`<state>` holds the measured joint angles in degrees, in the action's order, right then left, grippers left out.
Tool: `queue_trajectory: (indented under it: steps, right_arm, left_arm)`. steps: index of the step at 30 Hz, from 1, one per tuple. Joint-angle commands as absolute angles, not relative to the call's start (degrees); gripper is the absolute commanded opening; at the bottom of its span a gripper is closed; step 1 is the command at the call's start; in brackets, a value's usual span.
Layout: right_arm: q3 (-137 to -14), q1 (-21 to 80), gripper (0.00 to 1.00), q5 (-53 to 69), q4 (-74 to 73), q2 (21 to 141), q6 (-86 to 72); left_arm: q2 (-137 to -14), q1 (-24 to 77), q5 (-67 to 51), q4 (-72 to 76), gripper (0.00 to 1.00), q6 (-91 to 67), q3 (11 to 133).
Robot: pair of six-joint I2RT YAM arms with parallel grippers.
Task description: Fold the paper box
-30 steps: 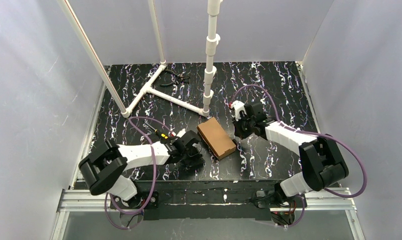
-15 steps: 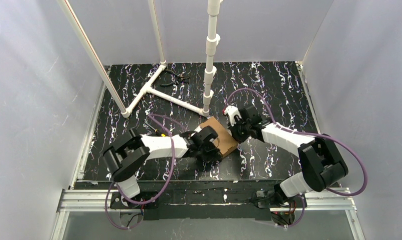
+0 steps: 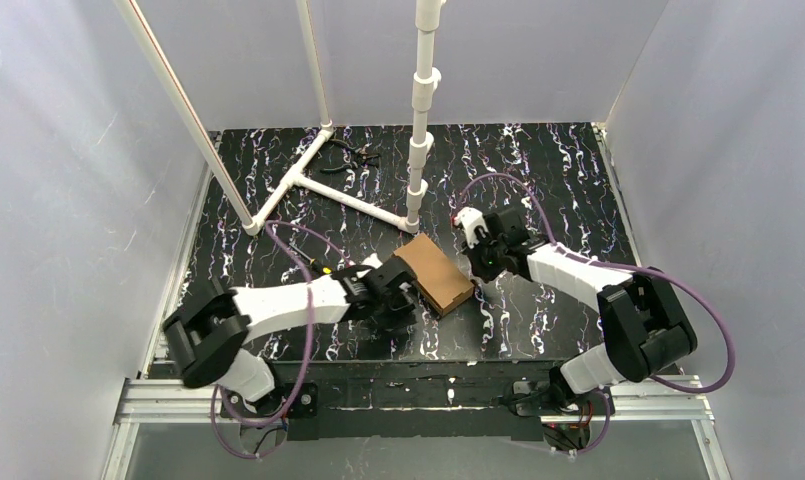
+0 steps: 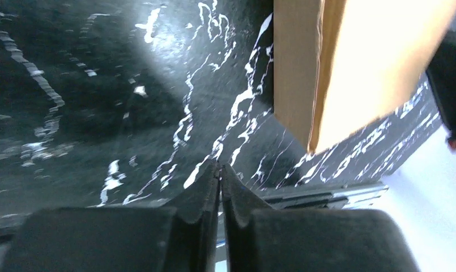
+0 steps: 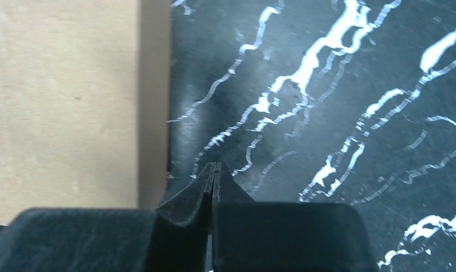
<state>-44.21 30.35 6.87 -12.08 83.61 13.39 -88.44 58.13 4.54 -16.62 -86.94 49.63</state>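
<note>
Black left gripper (image 4: 220, 170): matte ridged fingers pressed together on nothing, low over the tabletop just left of the box's near corner and short of it.
Brown corrugated cardboard box (image 3: 435, 272): folded shut into a small flat rectangle, smooth unprinted lid, lying at an angle at mid-table between the two grippers; a lid seam runs along its side wall in the left wrist view.
Black right gripper (image 5: 213, 170): fingers closed tight and empty, tips just beside the box's right side wall; whether they touch it cannot be told.
Glossy black tabletop (image 3: 538, 170): marbled with white and violet veins.
White plastic pipe frame (image 3: 308, 185): T-shaped foot flat on the far left of the table, round posts rising from it.
Dark hand tool (image 3: 353, 152): near the far edge, too small to identify.
Change: half a second earlier the left gripper sat over the box's near-left corner; it has since drawn back leftward. Box and right gripper are much where they were.
</note>
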Motion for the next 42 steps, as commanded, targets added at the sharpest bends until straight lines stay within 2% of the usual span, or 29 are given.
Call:
queue_trajectory:
  steps: [1,2,5,8,15,18,23,27,31,36,39,41,42]
  right_arm:
    - [-45.7,27.1,0.07,8.1,-12.0,81.2,12.3]
    - [-45.8,27.1,0.07,8.0,-11.7,81.1,12.7]
    - [-47.5,27.0,0.09,7.5,-8.9,82.7,14.4]
    - [-52.8,27.0,0.10,7.2,-8.5,88.3,14.5]
    - [-65.0,27.3,0.07,13.4,-11.2,103.8,9.0]
    - [-65.2,29.1,0.06,14.8,-11.0,105.2,8.3]
    - [-62.0,35.1,0.06,16.7,-10.0,103.8,7.8]
    - [-60.7,33.2,0.07,11.0,-9.0,101.2,7.4]
    - [-59.7,26.7,0.08,8.6,-8.5,99.4,6.8]
    - [-55.2,26.0,0.08,6.2,-8.4,95.4,8.2]
    - [-56.7,36.4,0.08,0.5,-7.8,97.7,10.8]
    - [-56.2,39.0,0.07,3.6,-7.2,98.2,10.2]
    - [-54.9,38.4,0.07,3.3,-6.3,96.8,10.1]
  left_arm:
    - [-76.8,56.3,10.8,-19.9,0.10,-79.0,42.8]
    - [-75.0,54.6,10.6,-19.0,0.14,-76.0,40.9]
    - [-71.7,46.4,3.8,-8.3,0.16,-66.1,33.6]
    - [-74.6,37.3,-3.8,2.5,0.12,-63.5,30.4]
    - [-91.9,33.2,-6.5,-1.6,0.04,-61.4,46.7]
    - [-97.9,33.2,-9.1,-0.5,0.00,-62.9,52.3]
    - [-105.7,34.0,-13.9,1.7,0.00,-65.4,60.9]
    - [-104.0,34.3,-10.5,-2.7,0.00,-62.1,61.3]
    - [-96.4,33.9,-2.9,-9.2,0.01,-55.0,56.8]
    - [-89.3,33.0,-2.4,-11.5,0.03,-53.0,51.1]
    - [-104.2,33.9,-0.8,-27.5,0.00,-52.9,74.2]
    - [-113.7,36.6,-2.0,-31.0,0.00,-50.6,86.9]
    - [-115.6,37.2,-2.4,-31.4,0.00,-50.7,88.8]
